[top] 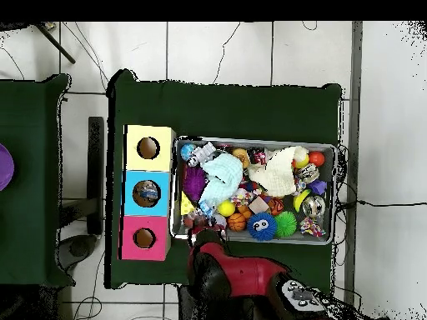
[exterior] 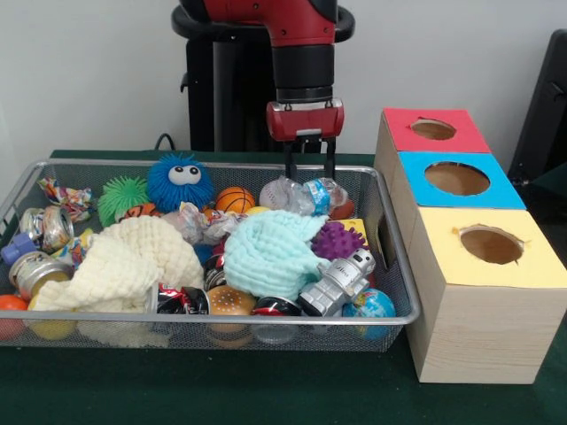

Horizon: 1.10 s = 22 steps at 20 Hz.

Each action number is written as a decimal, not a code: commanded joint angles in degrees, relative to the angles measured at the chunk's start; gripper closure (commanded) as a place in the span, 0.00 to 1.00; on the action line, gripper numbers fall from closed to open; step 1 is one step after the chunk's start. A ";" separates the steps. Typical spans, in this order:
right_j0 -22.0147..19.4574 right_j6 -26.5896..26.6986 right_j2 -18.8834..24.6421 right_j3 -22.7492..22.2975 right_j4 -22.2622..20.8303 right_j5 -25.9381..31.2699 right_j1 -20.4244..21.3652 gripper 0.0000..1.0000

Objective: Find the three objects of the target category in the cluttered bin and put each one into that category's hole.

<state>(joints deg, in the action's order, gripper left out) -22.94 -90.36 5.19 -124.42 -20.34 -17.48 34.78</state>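
Observation:
The wire-mesh bin (exterior: pixel 204 317) is full of clutter; it also shows in the overhead view (top: pixel 335 192). My gripper (exterior: pixel 310 175) hangs over the bin's far right part, open, with a finger on each side just above a crushed clear bottle with a blue label (exterior: pixel 312 195). A crumpled clear wrapper (exterior: pixel 197 221) lies mid-bin, and a multicolour one (exterior: pixel 66 197) lies at the far left. The red-topped box's hole (exterior: pixel 433 129) is right of the bin, farthest back; it also shows in the overhead view (top: pixel 144 238). In the overhead view the arm (top: pixel 221 271) hides the gripper.
The blue-topped box (exterior: pixel 457 179) and the yellow-topped box (exterior: pixel 491 244) stand in front of the red one. In the bin lie a blue furry ball (exterior: pixel 180 181), a green spiky ball (exterior: pixel 121 197), a purple spiky ball (exterior: pixel 338 239), a toy robot (exterior: pixel 337 283), two cloths (exterior: pixel 124 266) and crushed cans (exterior: pixel 44 228).

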 commanded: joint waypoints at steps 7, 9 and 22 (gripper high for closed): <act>2.48 -11.34 3.41 2.24 4.82 4.77 5.91 0.00; 2.45 -11.31 3.83 2.10 5.11 6.05 6.92 0.00; 1.71 -12.86 4.43 0.99 5.70 3.34 6.50 0.00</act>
<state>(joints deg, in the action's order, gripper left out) -20.38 -90.36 5.36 -124.57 -17.54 -17.00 42.07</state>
